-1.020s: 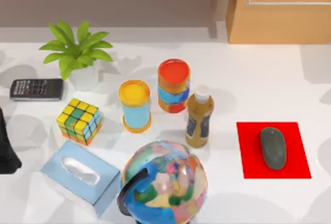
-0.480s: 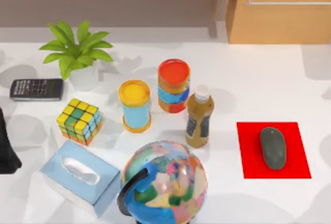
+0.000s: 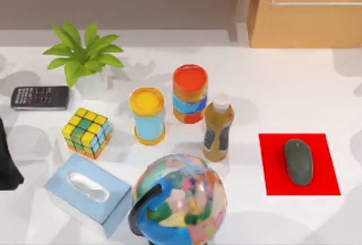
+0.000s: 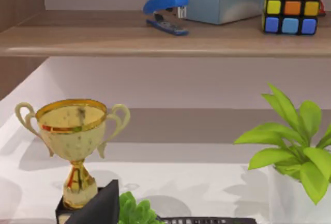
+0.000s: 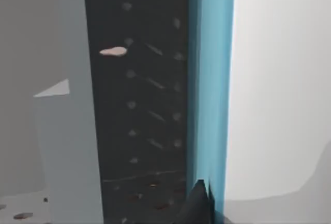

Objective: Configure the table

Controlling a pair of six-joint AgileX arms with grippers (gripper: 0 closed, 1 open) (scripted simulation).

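Objects crowd the table's (image 3: pixel 294 86) left (globe (image 3: pixel 180 200) tallest); right side open.

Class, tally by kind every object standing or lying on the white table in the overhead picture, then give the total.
Plant: 1
Calculator: 1
Puzzle cube: 1
Tissue box: 1
Globe: 1
Canisters: 2
Bottle: 1
Red mat: 1
Mouse: 1
Total: 10

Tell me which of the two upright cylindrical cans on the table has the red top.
The taller can, striped orange, blue and red, beside the brown bottle. The other can has a yellow top and light-blue body.

Smooth white table (image 3: pixel 294 86); glossy gold trophy (image 4: pixel 75 131); wooden cabinet (image 3: pixel 305 24).
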